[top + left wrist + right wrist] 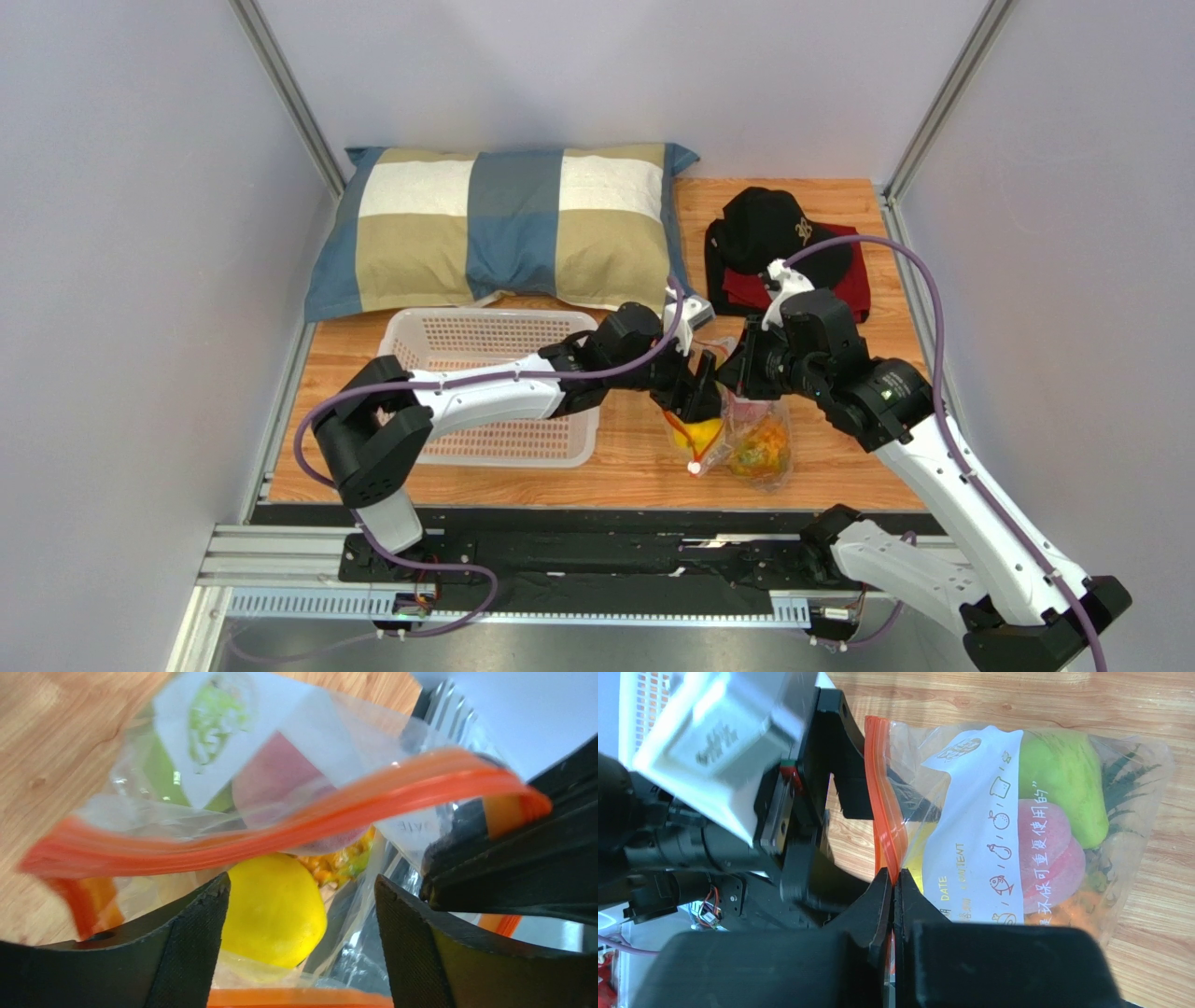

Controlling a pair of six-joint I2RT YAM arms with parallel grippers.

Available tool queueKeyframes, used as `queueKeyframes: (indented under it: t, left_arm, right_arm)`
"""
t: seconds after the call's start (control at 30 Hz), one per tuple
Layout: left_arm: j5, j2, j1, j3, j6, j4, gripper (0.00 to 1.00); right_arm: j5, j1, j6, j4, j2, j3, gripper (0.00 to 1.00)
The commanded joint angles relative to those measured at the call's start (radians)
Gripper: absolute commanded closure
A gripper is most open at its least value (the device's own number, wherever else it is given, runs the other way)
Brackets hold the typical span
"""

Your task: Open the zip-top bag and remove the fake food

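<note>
Wood table (pixel 631 473) is enclosed by grey walls, with a pillow (pixel 505 224) at upper centre and a basket (pixel 477 350) at left. The bag (pixel 758 445) is seen at the table's lower centre, fruits (pixel 1057 777) packed inside. The left arm is stretched from lower left across the basket. The left gripper (pixel 302 885) is spread apart inside the bag's mouth, a yellow citrus (pixel 274 910) between its fingers (pixel 193 938). The right arm is folded in from lower right, and the right gripper (pixel 893 882) is clamped on the orange zip strip (pixel 882 805).
</note>
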Motion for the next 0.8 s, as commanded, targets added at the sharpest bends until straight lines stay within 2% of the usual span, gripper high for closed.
queueKeyframes:
  t: [0.0,0.13,0.27,0.4,0.77]
  left_arm:
    - [-0.062,0.001,-0.014,0.040,0.137,-0.228,0.18]
    - [-0.082,0.044,-0.017,0.090,0.163,-0.306,0.17]
    - [-0.054,0.090,-0.022,0.117,0.197,-0.390,0.11]
    - [-0.044,0.099,-0.022,0.077,0.191,-0.339,0.06]
    - [-0.102,0.237,-0.022,0.062,0.113,-0.129,0.07]
  right_arm:
    - [-0.025,0.003,-0.019,0.025,-0.005,0.032,1.00]
    - [-0.014,0.005,-0.021,0.024,-0.003,0.025,1.00]
    - [-0.013,0.003,-0.021,0.030,-0.003,0.011,1.00]
    - [-0.045,0.005,0.002,0.077,-0.002,-0.032,1.00]
    - [-0.043,0.005,0.057,0.129,-0.036,-0.178,1.00]
